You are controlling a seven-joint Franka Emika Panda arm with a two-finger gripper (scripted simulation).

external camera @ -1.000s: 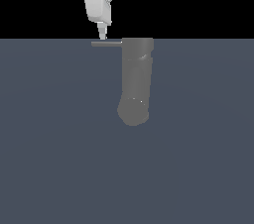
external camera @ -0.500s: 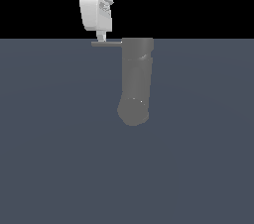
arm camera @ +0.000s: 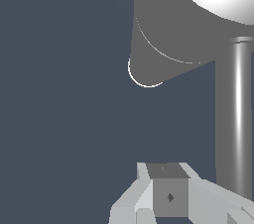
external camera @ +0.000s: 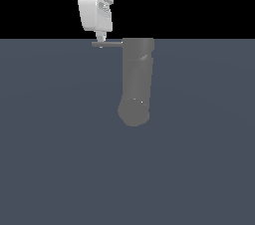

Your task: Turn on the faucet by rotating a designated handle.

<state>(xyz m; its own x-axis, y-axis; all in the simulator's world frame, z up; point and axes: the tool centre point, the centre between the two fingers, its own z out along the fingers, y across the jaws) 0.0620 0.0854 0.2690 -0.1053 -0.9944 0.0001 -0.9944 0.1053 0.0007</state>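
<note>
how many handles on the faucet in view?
1. The handle sticks out sideways from the top of the faucet, toward the exterior view's left, with the gripper right above its outer end. A handle on the faucet's far side could be hidden.

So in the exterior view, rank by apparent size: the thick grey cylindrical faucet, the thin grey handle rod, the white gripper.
1. Thick grey cylindrical faucet
2. White gripper, top cropped by the frame
3. Thin grey handle rod
</note>
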